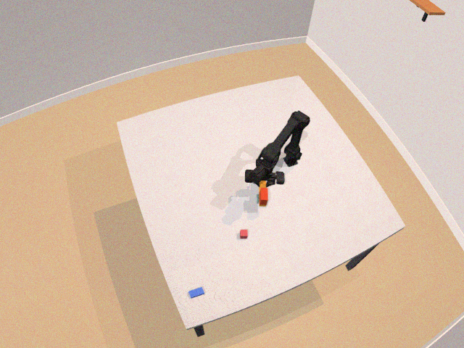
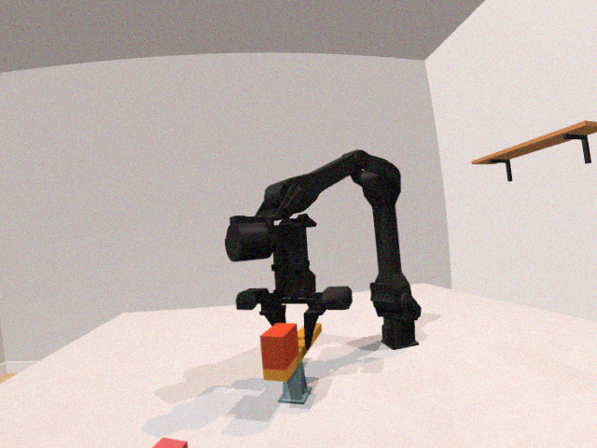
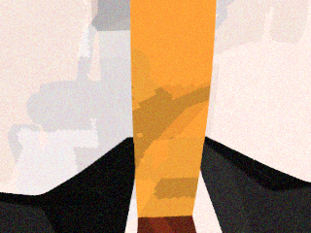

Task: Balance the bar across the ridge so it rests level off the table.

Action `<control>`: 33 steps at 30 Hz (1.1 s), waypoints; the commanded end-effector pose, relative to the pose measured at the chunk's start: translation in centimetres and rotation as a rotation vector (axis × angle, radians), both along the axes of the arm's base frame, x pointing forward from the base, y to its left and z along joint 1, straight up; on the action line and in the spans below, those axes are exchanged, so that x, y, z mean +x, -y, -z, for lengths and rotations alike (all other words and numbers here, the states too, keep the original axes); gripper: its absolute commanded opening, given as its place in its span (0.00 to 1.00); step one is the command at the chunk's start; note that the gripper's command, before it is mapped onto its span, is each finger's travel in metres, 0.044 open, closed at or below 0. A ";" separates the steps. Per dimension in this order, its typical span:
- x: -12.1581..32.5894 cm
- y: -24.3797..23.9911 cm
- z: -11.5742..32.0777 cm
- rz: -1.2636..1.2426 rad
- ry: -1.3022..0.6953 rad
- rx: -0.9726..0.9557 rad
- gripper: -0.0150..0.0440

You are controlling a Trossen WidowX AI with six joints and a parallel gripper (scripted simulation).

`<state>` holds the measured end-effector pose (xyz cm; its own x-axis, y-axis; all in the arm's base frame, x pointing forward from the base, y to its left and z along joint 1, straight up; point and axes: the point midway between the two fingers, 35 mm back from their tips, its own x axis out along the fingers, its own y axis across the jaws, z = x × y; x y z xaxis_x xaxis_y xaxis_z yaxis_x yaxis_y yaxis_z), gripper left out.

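The orange bar [image 1: 262, 184] [image 2: 276, 374] [image 3: 172, 58] carries a tall red block [image 1: 263, 196] [image 2: 279, 349] [image 3: 165, 225] on its near end. My gripper [image 2: 298, 336] [image 3: 168, 157] is shut on the bar, one finger on each side, behind the red block in the exterior view. The grey-green ridge [image 2: 295, 385] stands on the table under the bar; only a sliver of it shows in the top view. The bar is above the table and looks about level. Whether its underside touches the ridge top cannot be told for sure.
A small red cube [image 1: 243, 233] [image 2: 171, 443] lies on the table [image 1: 180, 157] [image 2: 434, 385] in front of the ridge. A flat blue block [image 1: 196, 292] lies near the table's front left corner. A wooden shelf [image 1: 428, 7] [image 2: 539, 143] is on the wall.
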<state>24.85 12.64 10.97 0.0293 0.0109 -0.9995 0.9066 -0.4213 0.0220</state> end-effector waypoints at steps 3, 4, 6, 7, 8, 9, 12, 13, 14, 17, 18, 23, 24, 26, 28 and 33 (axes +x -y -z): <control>0.0 0.0 0.0 0.000 -0.001 0.000 0.25; 0.0 0.0 0.0 0.000 -0.001 0.000 0.25; 0.0 0.0 0.0 0.000 -0.001 0.000 0.25; 0.0 0.0 0.0 0.000 -0.001 0.000 0.25; 0.0 0.0 0.0 0.000 -0.001 0.000 0.25; 0.0 0.0 0.0 0.000 -0.001 0.000 0.25; 0.0 0.0 0.0 0.000 -0.001 0.000 0.34; 0.0 0.0 0.0 0.000 -0.001 0.000 0.39; 0.0 0.0 0.0 0.000 -0.001 0.000 0.43; 0.0 0.0 0.0 0.000 -0.001 0.000 0.54; 0.0 0.0 0.0 0.000 -0.001 0.000 0.54; 0.0 0.0 0.0 0.000 -0.001 0.000 0.54; 0.0 0.0 0.0 0.000 -0.001 0.000 0.54; 0.0 0.0 0.0 0.000 -0.001 0.000 0.54; 0.0 0.0 0.0 0.000 -0.001 0.000 0.54; 0.0 0.0 0.0 0.000 -0.001 0.000 0.54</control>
<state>24.85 12.64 10.97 0.0293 0.0109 -0.9995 0.9066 -0.4213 0.0220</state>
